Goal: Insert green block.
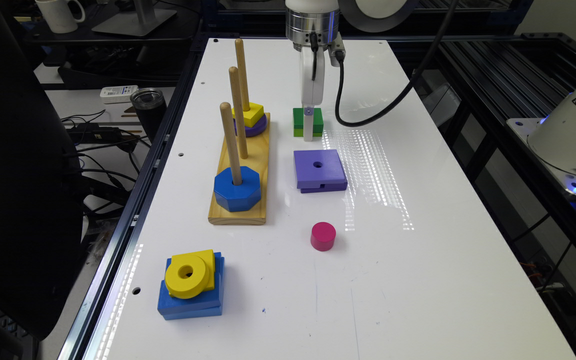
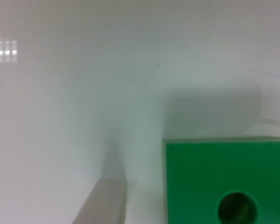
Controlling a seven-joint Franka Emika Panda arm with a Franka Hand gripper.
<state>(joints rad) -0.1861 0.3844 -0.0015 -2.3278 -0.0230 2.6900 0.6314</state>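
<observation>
Right, my claw hangs straight down over the white tabletop, w/ the small square green wooden block just beside it, dark green top over a lime lower layer. In the wrist view one pale finger sits just beside the block's edge, a thin gap between, centre hole visible. Can't tell if my fingers are apart or closed; the other one isn't visible. Beside my claw: wooden base w/ three pegs, carrying a blue octagon and a yellow piece on a purple one. The flat purple square lies near, the pink cylinder beyond it.
</observation>
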